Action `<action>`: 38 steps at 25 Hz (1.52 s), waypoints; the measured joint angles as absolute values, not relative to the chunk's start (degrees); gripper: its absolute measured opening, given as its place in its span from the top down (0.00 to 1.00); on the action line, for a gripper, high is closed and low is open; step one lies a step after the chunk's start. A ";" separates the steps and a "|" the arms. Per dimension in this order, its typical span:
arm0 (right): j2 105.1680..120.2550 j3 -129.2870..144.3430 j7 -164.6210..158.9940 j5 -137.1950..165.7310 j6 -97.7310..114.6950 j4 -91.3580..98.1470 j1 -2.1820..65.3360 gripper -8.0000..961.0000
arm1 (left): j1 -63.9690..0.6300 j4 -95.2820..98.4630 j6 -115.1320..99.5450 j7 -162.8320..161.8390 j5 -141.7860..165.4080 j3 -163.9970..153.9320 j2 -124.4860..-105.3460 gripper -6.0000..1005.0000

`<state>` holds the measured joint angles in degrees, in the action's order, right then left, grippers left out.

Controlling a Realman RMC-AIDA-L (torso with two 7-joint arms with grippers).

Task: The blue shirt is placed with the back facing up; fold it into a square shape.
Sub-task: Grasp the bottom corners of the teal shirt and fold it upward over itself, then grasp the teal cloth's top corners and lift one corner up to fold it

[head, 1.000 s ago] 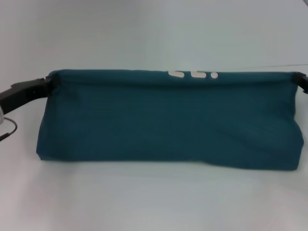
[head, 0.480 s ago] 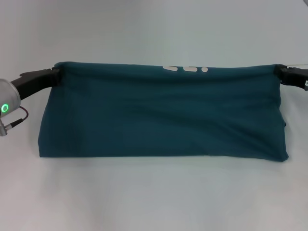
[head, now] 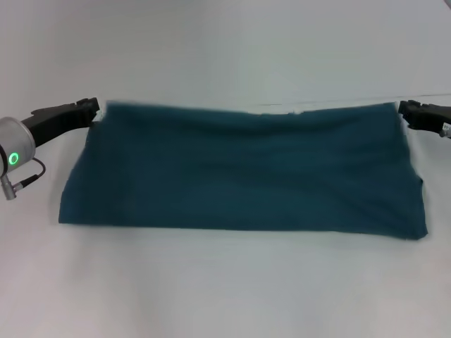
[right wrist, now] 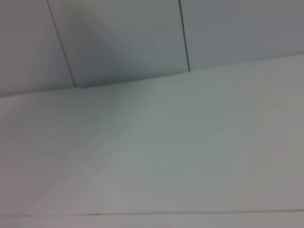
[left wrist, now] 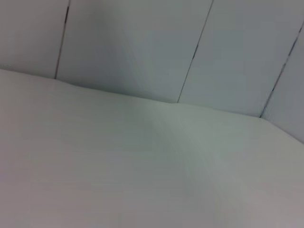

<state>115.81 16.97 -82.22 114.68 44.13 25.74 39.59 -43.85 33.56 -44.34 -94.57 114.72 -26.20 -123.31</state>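
Note:
The blue shirt (head: pixel 243 172) lies folded into a wide dark teal band across the white table, plain side up, with no lettering showing. Its far edge is blurred. My left gripper (head: pixel 93 108) is at the shirt's far left corner, a thin white gap apart from the cloth, nearly shut and holding nothing. My right gripper (head: pixel 403 110) is just off the far right corner, shut and holding nothing. Both wrist views show only the bare table and the wall panels, with no shirt and no fingers.
The white table (head: pixel 225 296) spreads on all sides of the shirt. A thin seam line (head: pixel 430 95) runs along the table at the far right. Wall panels (left wrist: pixel 142 42) stand behind the table.
The lifted far edge, held by both grippers, is dropping onto the shirt; the white lettering no longer shows. Both grippers have let go and sit at the corners.

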 joint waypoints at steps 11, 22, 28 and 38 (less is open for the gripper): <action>114.73 16.91 -84.53 111.14 46.63 26.56 37.67 0.66 | -42.35 32.75 -37.95 -94.86 109.26 -26.27 -123.33 0.70; 109.97 24.45 -98.32 111.63 68.21 29.57 30.11 0.09 | -33.38 39.49 -59.34 -98.69 109.20 -26.15 -122.56 0.19; 109.27 25.32 -105.72 112.91 76.14 34.75 26.09 0.06 | -29.81 41.94 -63.22 -99.38 108.62 -26.01 -123.28 0.12; 107.07 25.44 -119.32 120.25 81.91 37.60 26.34 0.03 | -29.63 42.04 -62.85 -100.14 113.99 -26.39 -123.20 0.10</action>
<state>107.07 25.44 -119.32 120.25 81.91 37.60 26.34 -29.63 42.04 -62.85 -100.14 113.99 -26.39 -123.20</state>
